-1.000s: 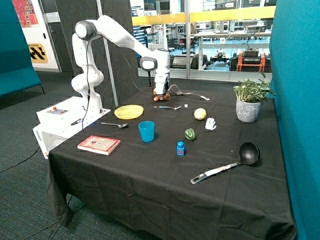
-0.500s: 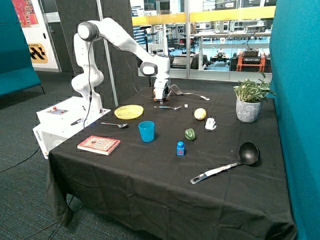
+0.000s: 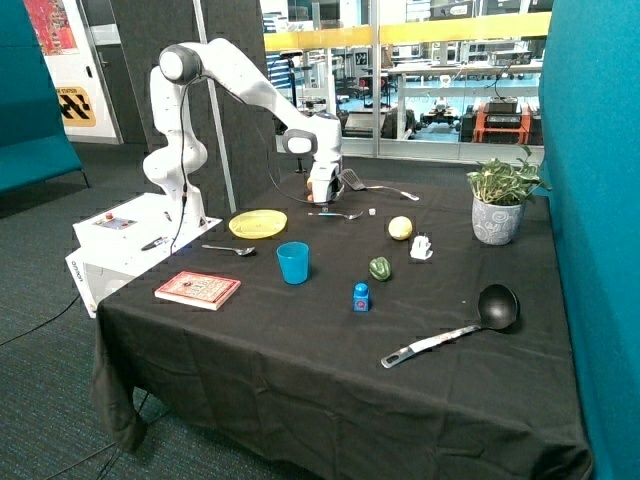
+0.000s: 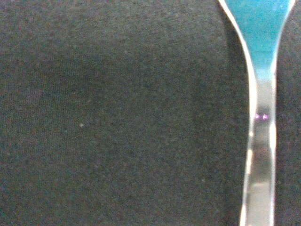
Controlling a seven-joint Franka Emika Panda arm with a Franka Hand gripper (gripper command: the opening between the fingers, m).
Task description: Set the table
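Since 1 s ago arm dropped, so claw [image 3: 319, 200] now sits low at table [image 3: 300, 380] just behind the fork [image 3: 338, 214], prob. to grab it; fingers hidden, can't tell if open or closed; fork lies flat beyond plate [image 3: 257, 223].

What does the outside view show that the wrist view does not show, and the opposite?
Only the outside view shows the arm with its gripper low over the table near the fork, plus the yellow plate, blue cup, book, ladle and potted plant. Only the wrist view shows, from close up, a shiny metal handle lying on the cloth and reflecting teal. Both share the black tablecloth.
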